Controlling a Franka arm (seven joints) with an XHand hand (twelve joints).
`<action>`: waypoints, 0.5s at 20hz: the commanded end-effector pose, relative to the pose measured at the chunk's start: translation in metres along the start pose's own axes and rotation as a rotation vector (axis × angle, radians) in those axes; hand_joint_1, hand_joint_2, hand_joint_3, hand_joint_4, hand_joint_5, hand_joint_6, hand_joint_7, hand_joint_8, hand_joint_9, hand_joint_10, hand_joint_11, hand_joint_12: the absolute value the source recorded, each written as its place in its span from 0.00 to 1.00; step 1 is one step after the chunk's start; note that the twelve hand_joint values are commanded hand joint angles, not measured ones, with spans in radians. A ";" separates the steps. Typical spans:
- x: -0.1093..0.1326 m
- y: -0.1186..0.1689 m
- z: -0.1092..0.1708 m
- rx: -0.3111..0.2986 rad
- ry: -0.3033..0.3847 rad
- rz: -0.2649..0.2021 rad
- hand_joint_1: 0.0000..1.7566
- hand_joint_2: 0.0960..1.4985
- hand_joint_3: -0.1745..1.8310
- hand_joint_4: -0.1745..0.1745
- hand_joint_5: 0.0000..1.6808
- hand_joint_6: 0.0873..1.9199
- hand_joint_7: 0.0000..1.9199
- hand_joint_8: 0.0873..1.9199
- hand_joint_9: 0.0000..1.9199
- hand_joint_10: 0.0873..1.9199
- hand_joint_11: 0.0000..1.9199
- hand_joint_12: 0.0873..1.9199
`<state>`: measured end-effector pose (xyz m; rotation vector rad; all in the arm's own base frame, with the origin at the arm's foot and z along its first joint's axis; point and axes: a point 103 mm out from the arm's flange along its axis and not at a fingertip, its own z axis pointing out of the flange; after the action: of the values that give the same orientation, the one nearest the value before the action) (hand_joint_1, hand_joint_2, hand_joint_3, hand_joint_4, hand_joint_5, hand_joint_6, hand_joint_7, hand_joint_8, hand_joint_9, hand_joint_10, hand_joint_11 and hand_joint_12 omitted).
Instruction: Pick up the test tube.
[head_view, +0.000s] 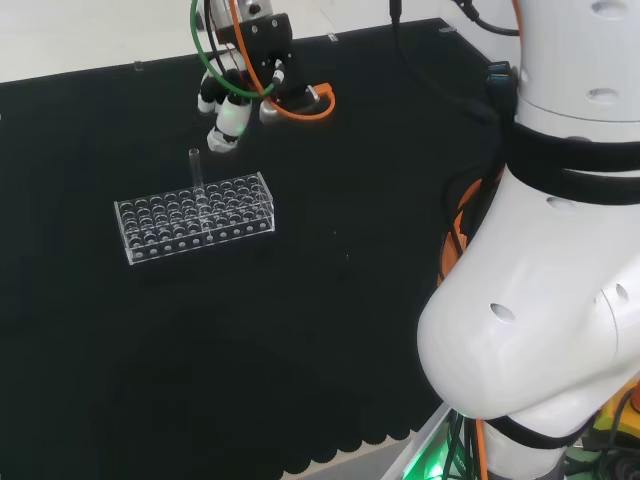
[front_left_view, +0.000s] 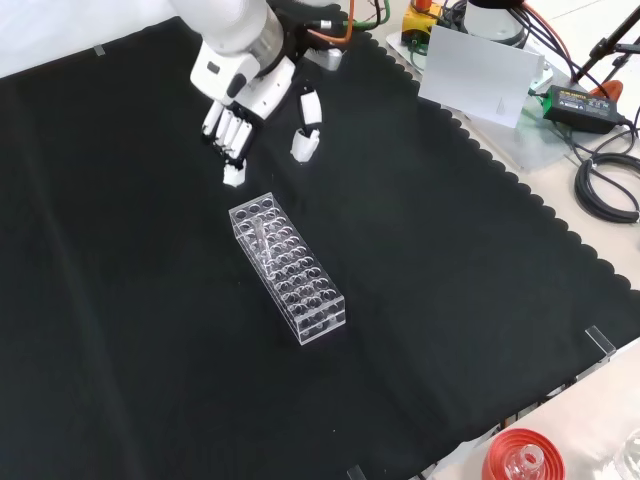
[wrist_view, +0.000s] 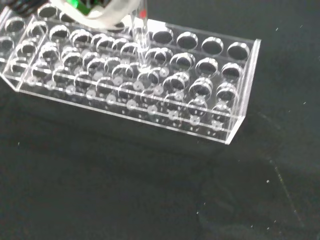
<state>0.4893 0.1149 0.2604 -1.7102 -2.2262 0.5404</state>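
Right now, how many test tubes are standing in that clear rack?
1. A single test tube stands upright in the clear rack, toward its middle in the head view. Clear glass is hard to see, so another could be missed.

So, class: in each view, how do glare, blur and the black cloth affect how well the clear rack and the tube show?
Head view: the rack glints against the black cloth, the tube faint. Front view: the tube nearly merges with the rack. Wrist view: rack holes shine, a blurred white part of the hand looms close.
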 end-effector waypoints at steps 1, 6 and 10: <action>0.008 0.013 0.017 0.041 -0.001 -0.028 0.50 0.42 0.39 0.26 0.19 0.12 0.20 0.44 0.21 0.49 0.09 0.80; 0.013 0.021 0.028 0.073 -0.003 -0.043 0.51 0.42 0.39 0.25 0.20 0.13 0.22 0.44 0.22 0.49 0.10 0.79; 0.016 0.030 0.034 0.097 -0.004 -0.045 0.51 0.42 0.39 0.25 0.20 0.13 0.22 0.43 0.23 0.48 0.10 0.79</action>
<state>0.4929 0.1279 0.2250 -1.6304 -2.2053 0.6041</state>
